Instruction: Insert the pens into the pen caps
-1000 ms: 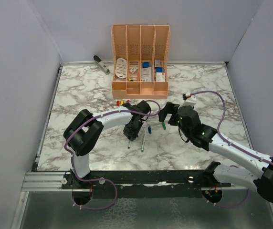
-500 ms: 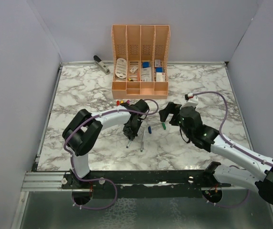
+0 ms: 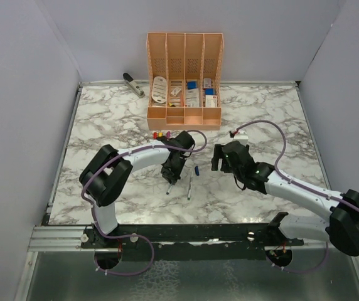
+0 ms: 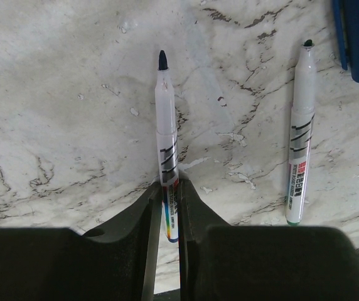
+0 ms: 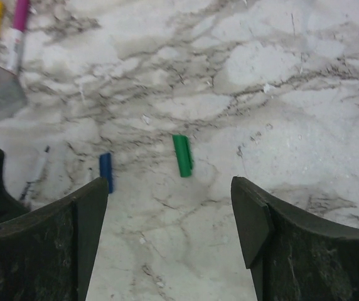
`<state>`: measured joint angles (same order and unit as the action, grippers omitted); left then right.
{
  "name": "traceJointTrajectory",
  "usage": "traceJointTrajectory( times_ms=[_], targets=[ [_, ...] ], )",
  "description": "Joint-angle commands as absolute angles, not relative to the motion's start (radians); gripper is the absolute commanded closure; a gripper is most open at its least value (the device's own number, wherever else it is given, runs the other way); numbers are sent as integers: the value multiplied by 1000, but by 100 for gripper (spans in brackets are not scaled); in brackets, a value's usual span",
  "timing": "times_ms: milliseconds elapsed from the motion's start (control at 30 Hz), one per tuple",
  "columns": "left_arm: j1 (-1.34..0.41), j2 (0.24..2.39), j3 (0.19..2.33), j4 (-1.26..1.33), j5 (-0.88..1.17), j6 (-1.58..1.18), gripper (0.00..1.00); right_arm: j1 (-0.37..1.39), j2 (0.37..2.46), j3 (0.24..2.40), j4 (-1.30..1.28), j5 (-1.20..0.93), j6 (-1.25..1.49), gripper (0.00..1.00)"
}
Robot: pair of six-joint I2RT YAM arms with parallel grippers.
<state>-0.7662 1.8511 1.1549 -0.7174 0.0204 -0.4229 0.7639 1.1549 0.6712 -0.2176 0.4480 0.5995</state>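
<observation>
My left gripper [image 4: 170, 185] is shut on the rear end of a pale pen [image 4: 166, 125] with a dark blue tip, low over the marble. A second pen [image 4: 299, 144], green-tipped, lies to its right, with a blue cap [image 4: 357, 39] beyond it. In the top view the held pen [image 3: 169, 187] and the loose pen [image 3: 189, 186] sit near the table's middle. My right gripper [image 5: 169, 188] hangs open above the table, just short of the green cap [image 5: 182, 155]. The blue cap [image 5: 106, 170] lies to the left of the green one.
Three pens with red, yellow and magenta caps [image 3: 160, 134] lie in front of the orange desk organiser [image 3: 184, 78]. A grey stapler [image 3: 133, 84] sits at the back left. The two grippers are close together over the marble table [image 3: 261, 119].
My right gripper has swung left and lower toward the green cap, its jaws a little narrower. The left gripper tightened on the pen and has held still since.
</observation>
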Motion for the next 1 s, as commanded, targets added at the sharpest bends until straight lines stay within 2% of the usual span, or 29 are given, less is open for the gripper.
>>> traceJointTrajectory(
  times_ms=[0,133,233,433,733,967],
  targets=[
    [-762,2000,1002,-443,-33,-458,100,761,1179,692,-317,461,583,23],
    [-757,1925,991,-426,-63,-471,100,762,1157,655,-249,409,562,28],
    [-744,1855,998,-428,-85,-466,100,762,1178,653,-224,374,559,35],
    [-720,1712,1028,-456,-132,-447,100,762,1244,671,-159,290,504,60],
    [-689,1526,1032,-477,-203,-464,100,762,1401,731,-112,162,446,59],
    [-635,1431,1009,-475,-199,-466,100,764,1474,780,-88,108,416,53]
  ],
)
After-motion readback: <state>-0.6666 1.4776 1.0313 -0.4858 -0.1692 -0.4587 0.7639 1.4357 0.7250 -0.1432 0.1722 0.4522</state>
